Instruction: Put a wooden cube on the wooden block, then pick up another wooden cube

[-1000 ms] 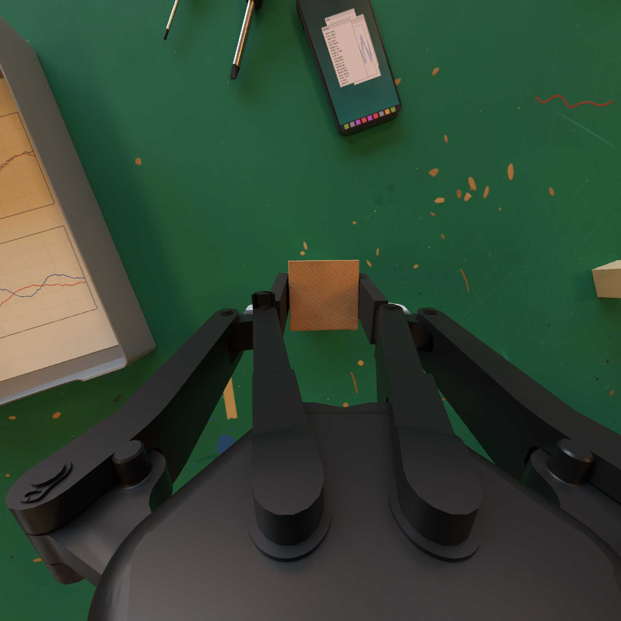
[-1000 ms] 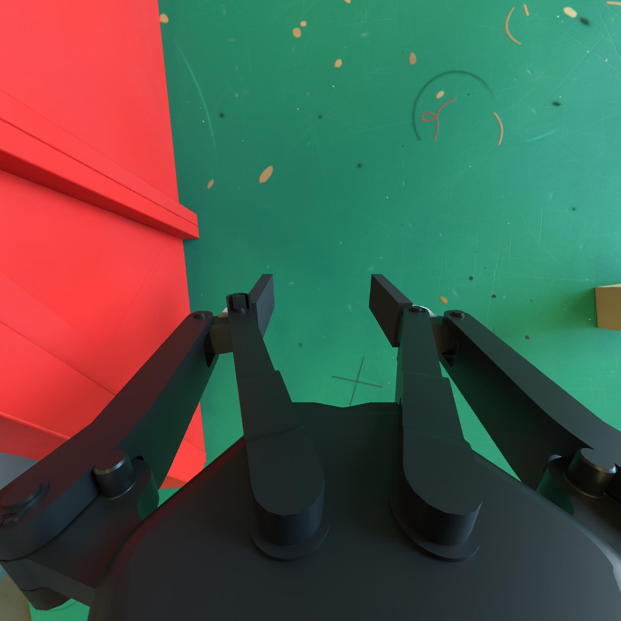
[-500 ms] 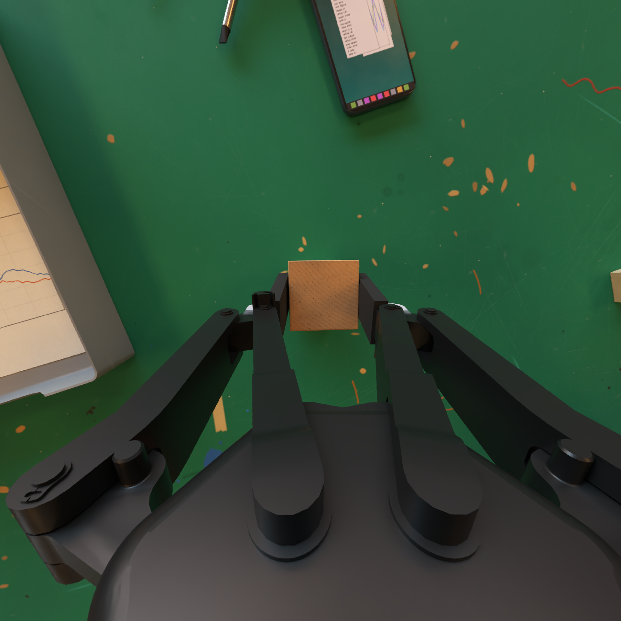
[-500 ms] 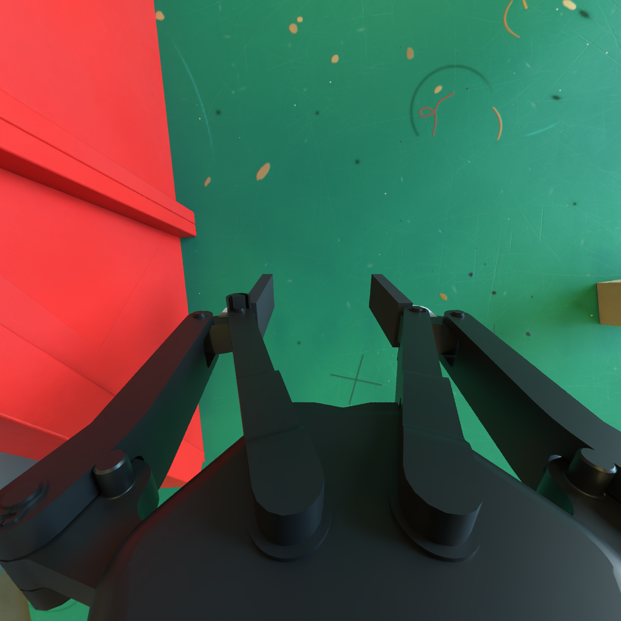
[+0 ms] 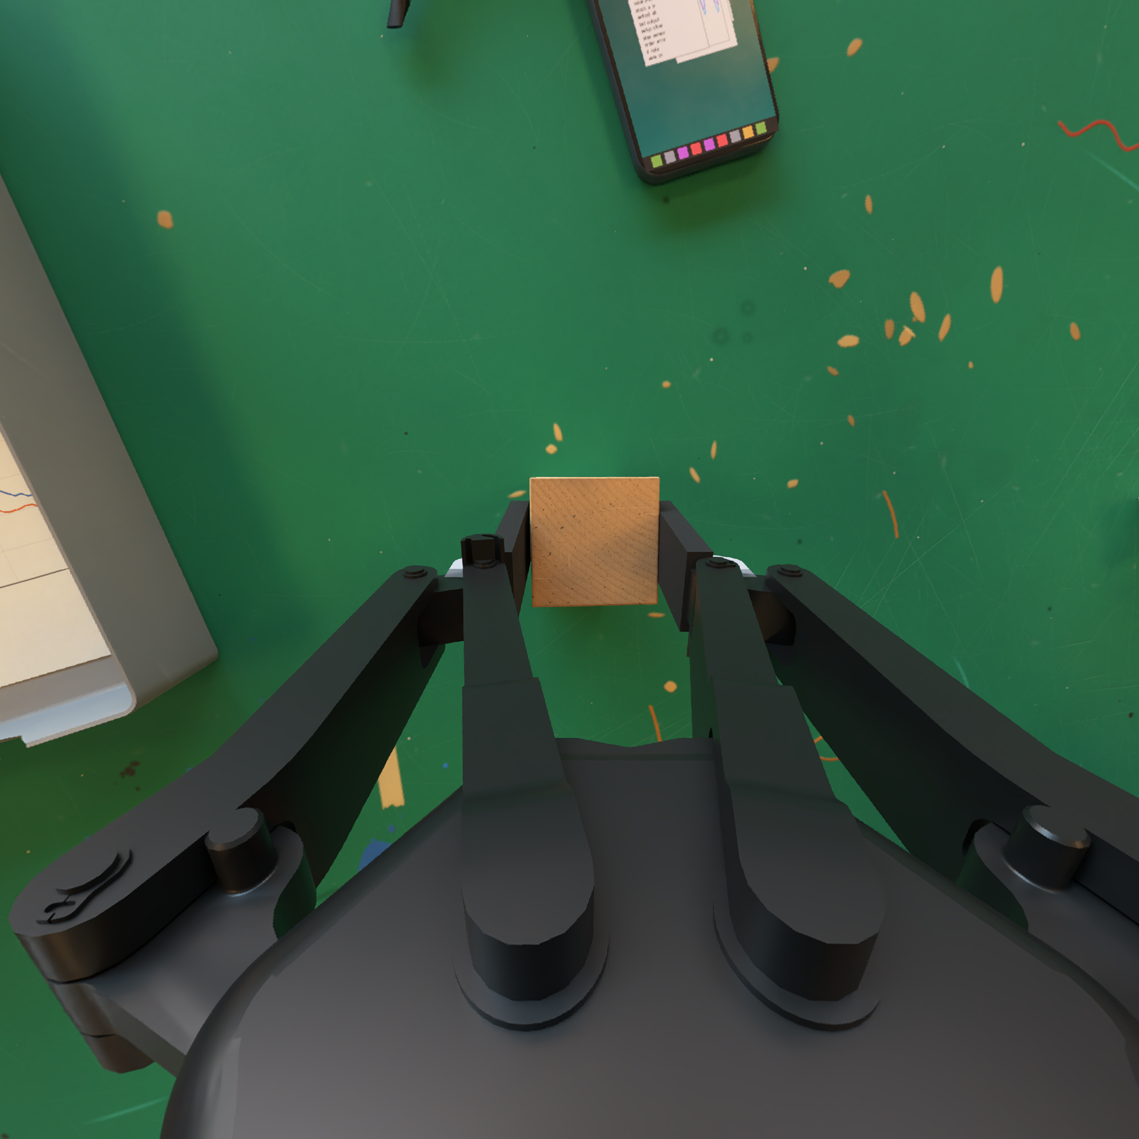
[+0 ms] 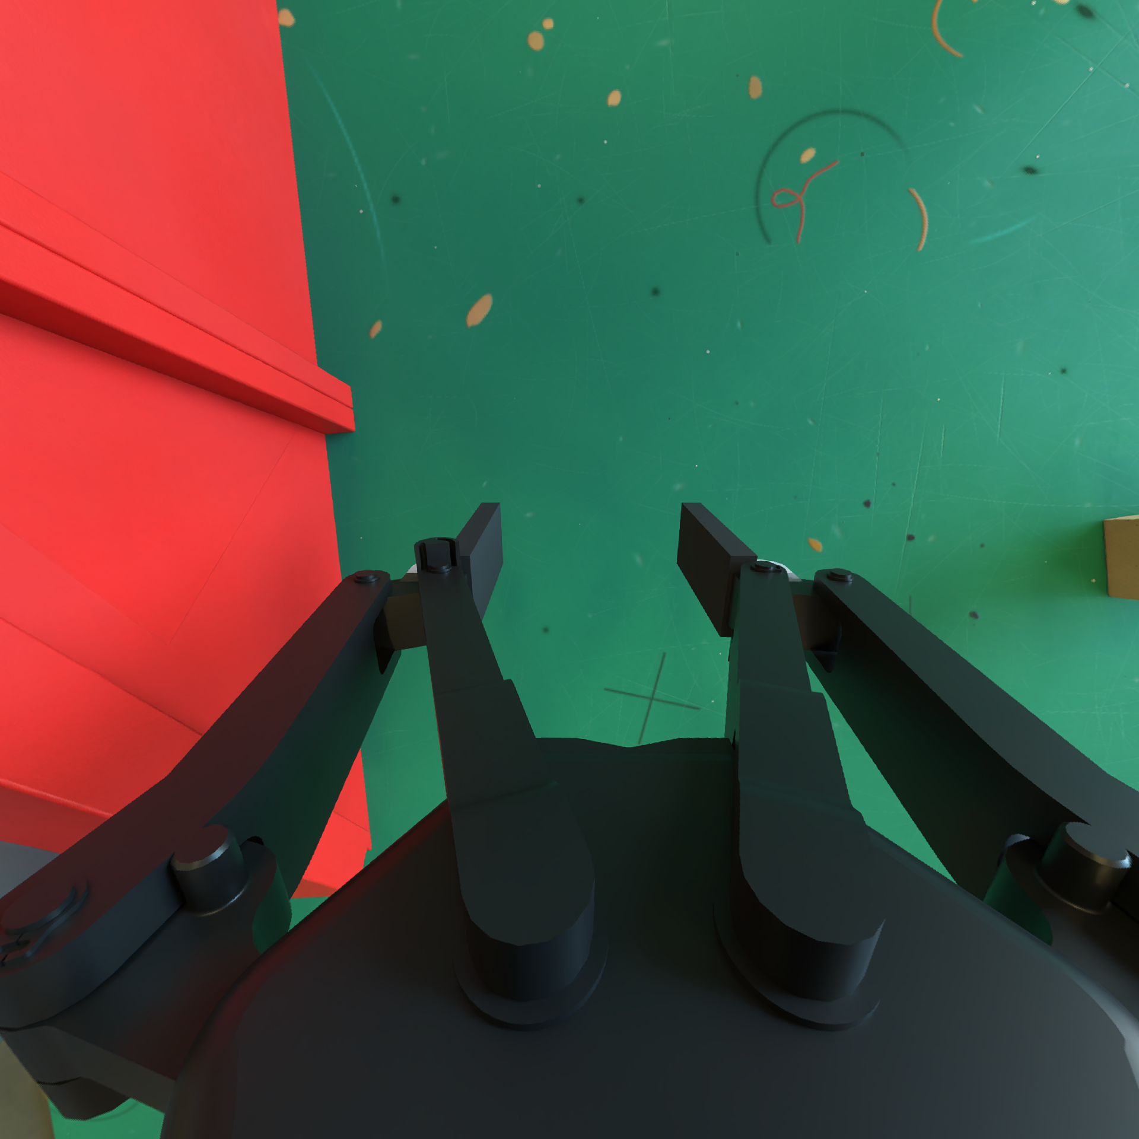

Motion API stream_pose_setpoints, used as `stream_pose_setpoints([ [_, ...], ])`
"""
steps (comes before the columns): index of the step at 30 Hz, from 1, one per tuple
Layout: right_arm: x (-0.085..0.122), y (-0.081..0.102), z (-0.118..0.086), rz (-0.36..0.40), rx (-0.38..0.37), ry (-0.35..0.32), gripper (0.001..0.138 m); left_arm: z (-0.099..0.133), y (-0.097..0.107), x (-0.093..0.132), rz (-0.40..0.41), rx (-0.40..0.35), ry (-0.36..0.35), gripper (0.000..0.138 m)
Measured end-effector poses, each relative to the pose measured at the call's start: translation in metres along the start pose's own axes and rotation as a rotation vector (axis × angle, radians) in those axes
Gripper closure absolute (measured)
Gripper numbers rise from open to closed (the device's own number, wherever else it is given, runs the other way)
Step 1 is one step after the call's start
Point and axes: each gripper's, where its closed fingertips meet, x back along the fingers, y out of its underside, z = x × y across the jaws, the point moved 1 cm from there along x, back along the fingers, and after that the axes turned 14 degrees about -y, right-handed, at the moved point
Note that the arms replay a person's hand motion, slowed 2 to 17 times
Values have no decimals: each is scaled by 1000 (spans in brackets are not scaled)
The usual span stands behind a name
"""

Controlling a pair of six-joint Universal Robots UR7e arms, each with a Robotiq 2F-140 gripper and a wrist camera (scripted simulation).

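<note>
- Below, in the left wrist view, green mat (image 5: 382,345) lies bare ahead of the left gripper (image 5: 595,542), apart from small tan flecks scattered to the right.
- At the left edge of that view a grey tray (image 5: 111,555) holding chart paper runs diagonally, well apart from the fingers.
- A phone (image 5: 696,86) lies at the top, ahead and slightly right, and a dark pen tip (image 5: 397,12) shows at the top edge; both are far from the gripper.
- The left gripper is closed on a cube (image 5: 593,541); both pads press its side faces, and the top face is square to the camera.
- Under the cube sits a dark shadow on the mat; whether the cube touches the mat I cannot tell.
- In the right wrist view, a red box (image 6: 142,370) fills the left side, close beside the left finger linkage of the right gripper (image 6: 588,555).
- Ahead and to the right the mat (image 6: 616,308) is free, marked only by flecks, a drawn arc and a cross.
- The right gripper stands part open, jaws apart with nothing between them.
- A wooden piece (image 6: 1122,558) shows at the right edge, cut off by the frame, apart from the right finger.
</note>
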Motion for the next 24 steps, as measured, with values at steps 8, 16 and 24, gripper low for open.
stream_pose_setpoints([
  [8,0,0,0,1,-3,-1,63,1,0,0,14,2,4,86],
  [16,0,0,0,2,-4,4,63,1,-5,8,51,13,21,79],
  [24,1,-1,0,1,-5,11,63,-1,-14,32,113,11,3,72],
])
